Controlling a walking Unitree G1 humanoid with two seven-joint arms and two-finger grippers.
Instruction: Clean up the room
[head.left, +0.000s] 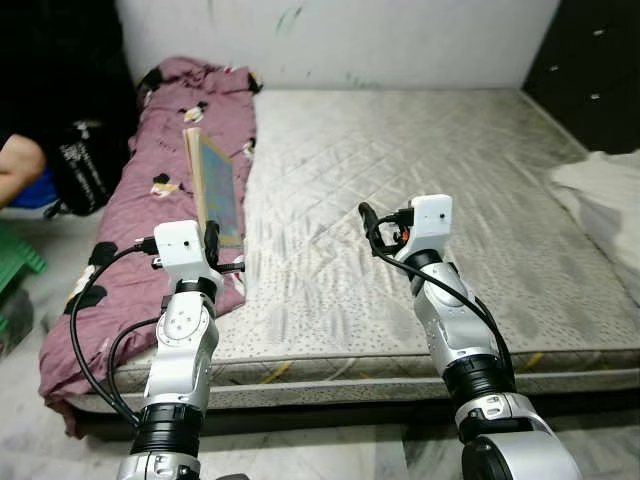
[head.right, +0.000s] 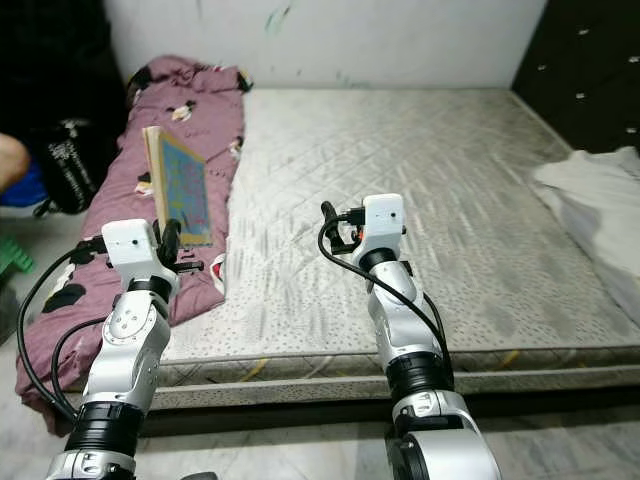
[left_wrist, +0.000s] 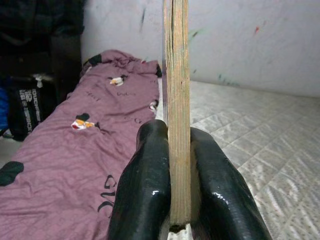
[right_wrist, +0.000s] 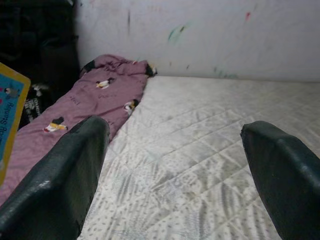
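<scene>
My left gripper (head.left: 211, 240) is shut on the lower edge of a thin book with a blue printed cover, held upright over the left side of the bed. In the left wrist view the book's edge (left_wrist: 176, 100) stands between the two black fingers (left_wrist: 145, 185). My right gripper (head.left: 368, 222) hovers open over the middle of the bare grey mattress (head.left: 420, 180), nothing between its fingers (right_wrist: 60, 180).
A maroon blanket (head.left: 170, 170) with cartoon prints lies along the mattress's left edge. White cloth (head.left: 600, 195) is heaped at the right. A dark cabinet (head.left: 590, 60) stands at the back right. A person's arm (head.left: 18, 165) and a black bag (head.left: 85, 165) are at the left.
</scene>
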